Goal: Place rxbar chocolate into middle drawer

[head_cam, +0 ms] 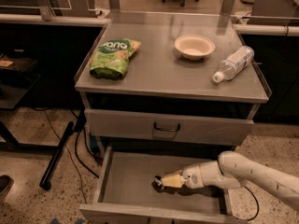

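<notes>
The middle drawer [128, 178] is pulled open below the cabinet, its grey floor showing. My gripper [160, 182] reaches in from the right on a white arm and sits low over the drawer floor, near its middle. It is shut on the rxbar chocolate [158, 185], of which only a small dark end shows at the tips, at or just above the floor.
The top drawer front [140, 125] with a black handle is closed above. On the cabinet top lie a green chip bag [113, 56], a white bowl [194, 46] and a plastic bottle [233, 63] on its side. A black pole and cables [58, 153] lie on the floor to the left.
</notes>
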Action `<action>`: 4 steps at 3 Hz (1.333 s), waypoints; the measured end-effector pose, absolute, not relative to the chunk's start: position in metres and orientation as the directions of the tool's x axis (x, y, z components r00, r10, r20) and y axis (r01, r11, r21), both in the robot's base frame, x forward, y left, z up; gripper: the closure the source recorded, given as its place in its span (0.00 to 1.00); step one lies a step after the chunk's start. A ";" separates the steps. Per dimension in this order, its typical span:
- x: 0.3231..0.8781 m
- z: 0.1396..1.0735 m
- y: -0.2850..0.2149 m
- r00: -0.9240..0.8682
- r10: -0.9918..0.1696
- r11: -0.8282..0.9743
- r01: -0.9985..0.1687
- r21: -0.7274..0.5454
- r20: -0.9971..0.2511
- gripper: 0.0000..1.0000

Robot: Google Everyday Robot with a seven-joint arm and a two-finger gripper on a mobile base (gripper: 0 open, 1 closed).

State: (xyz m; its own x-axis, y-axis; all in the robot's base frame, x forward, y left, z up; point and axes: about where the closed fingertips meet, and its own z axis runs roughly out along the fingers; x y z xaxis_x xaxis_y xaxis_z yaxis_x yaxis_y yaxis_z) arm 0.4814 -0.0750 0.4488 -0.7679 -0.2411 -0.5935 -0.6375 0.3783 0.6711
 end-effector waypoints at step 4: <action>0.474 0.422 -0.068 -0.771 -0.320 0.416 -0.637 0.650 -0.551 1.00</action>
